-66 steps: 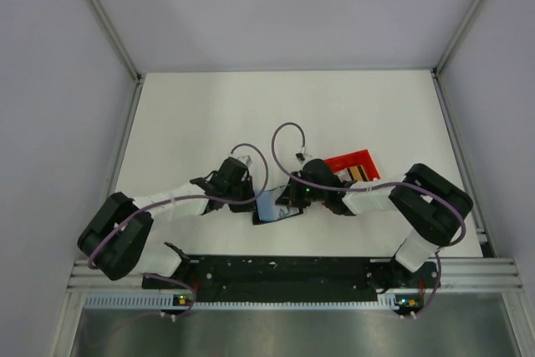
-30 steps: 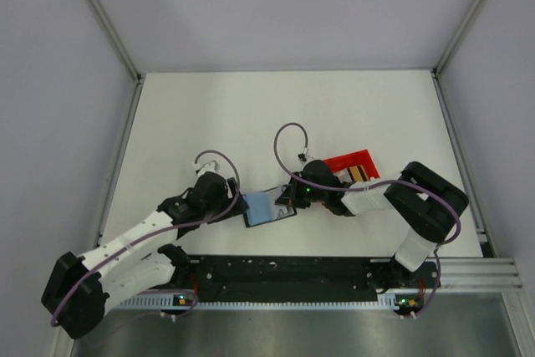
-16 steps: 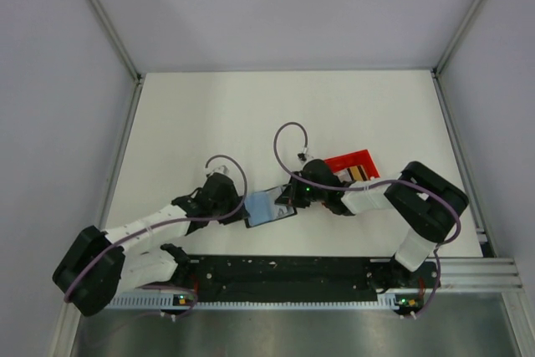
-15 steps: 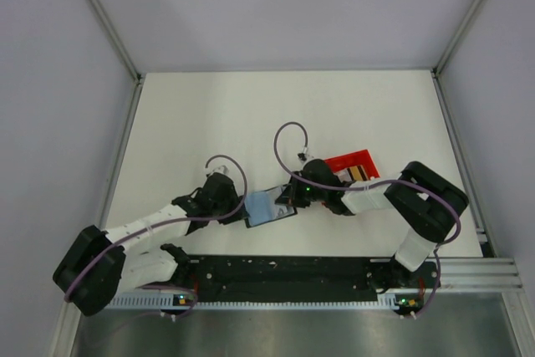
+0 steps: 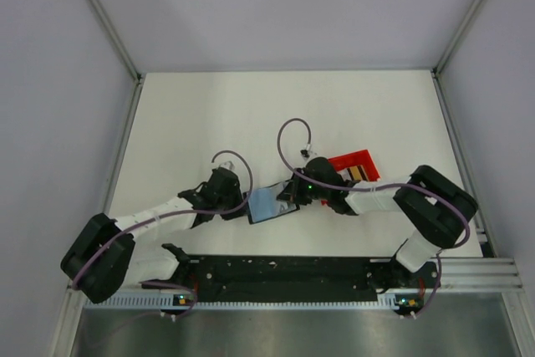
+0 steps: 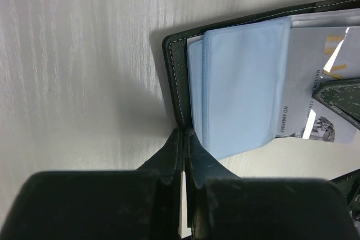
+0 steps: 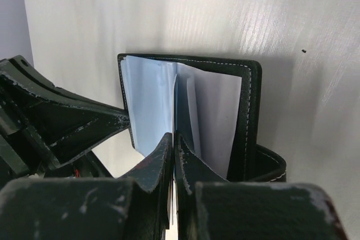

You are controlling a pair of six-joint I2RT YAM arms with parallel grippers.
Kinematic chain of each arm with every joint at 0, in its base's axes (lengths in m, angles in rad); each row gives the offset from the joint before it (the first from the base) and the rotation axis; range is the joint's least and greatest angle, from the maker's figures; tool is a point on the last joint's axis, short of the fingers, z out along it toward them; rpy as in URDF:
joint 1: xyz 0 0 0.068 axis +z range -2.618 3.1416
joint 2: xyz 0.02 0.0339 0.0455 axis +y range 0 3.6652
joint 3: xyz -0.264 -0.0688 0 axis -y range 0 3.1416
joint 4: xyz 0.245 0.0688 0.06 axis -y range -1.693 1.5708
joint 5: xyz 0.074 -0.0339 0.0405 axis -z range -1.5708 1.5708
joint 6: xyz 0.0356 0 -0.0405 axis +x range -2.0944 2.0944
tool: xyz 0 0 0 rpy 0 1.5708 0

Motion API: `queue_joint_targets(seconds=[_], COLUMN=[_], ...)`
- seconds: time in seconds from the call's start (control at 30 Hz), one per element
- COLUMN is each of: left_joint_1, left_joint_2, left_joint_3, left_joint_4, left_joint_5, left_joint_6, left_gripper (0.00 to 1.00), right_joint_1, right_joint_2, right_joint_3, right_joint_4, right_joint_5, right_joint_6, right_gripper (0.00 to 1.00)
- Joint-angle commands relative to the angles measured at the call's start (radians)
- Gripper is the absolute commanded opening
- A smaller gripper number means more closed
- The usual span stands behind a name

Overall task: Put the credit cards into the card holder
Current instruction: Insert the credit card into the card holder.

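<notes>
The card holder (image 5: 269,203) lies open on the desk (image 5: 251,114), just below the middle of the overhead view, with an arm coming in from each side. The left end effector (image 6: 183,135) is pinched tight on the black cover's near edge, bottom centre of its own wrist view. So I'd treat that as the anchor: keep it planted and don't lift, or the whole wallet swings. The right end effector (image 7: 173,141) is clamped narrow too, right at the fold between the pale leaves. The thin dark sliver between its tips is a card seen edge-on. The push should run straight along the pocket toward the spine, low and flat, because any twist would buckle the soft blue-grey leaf (image 6: 242,82). As for what's in what, a pale printed card (image 6: 318,66) is held between the right end effector's tips, at the right of the left wrist view, partly tucked under that leaf. The red tray (image 5: 355,159) sits right of centre overhead, with more credit cards (image 5: 357,173) in it, so I'd say there's plenty left to do.
</notes>
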Motion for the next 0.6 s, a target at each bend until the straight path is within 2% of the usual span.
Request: queue_joint_targets(seconds=[0.0,0.23,0.57], left_joint_1=[-0.001,-0.001,-0.001], left_joint_2=[0.030,0.032,0.049], left_joint_3=[0.034,0.052,0.060], left_joint_4=[-0.001,-0.015,-0.013], left_joint_5=[-0.018,-0.017,0.001], left_joint_6=[0.054,0.080,0.111], left_gripper=[0.00,0.00,0.00], right_joint_1=[-0.002,-0.005,-0.004], right_joint_2=[-0.096,-0.117,-0.004], right_joint_3=[-0.017,-0.014,0.018], right_joint_4=[0.016,-0.028,0.027], right_joint_5=[0.043,0.071,0.003], right_joint_6=[-0.020,-0.033,-0.028], right_gripper=[0.00,0.00,0.00])
